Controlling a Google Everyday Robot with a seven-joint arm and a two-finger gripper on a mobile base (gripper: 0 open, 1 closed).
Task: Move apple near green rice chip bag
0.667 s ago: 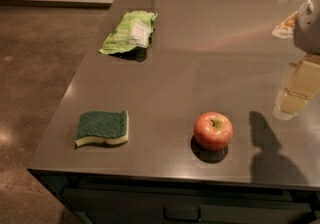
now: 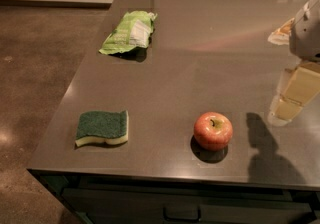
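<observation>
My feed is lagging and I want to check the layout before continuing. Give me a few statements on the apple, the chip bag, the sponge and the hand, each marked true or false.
1. The apple stands on the table near its front edge, stem up. True.
2. The hand grips the apple. False: it hangs at the table's right side, apart from the apple.
3. The green rice chip bag lies at the table's far left. True.
4. The sponge lies on the bag. False: it lies at the near left corner, well apart from the bag.
</observation>
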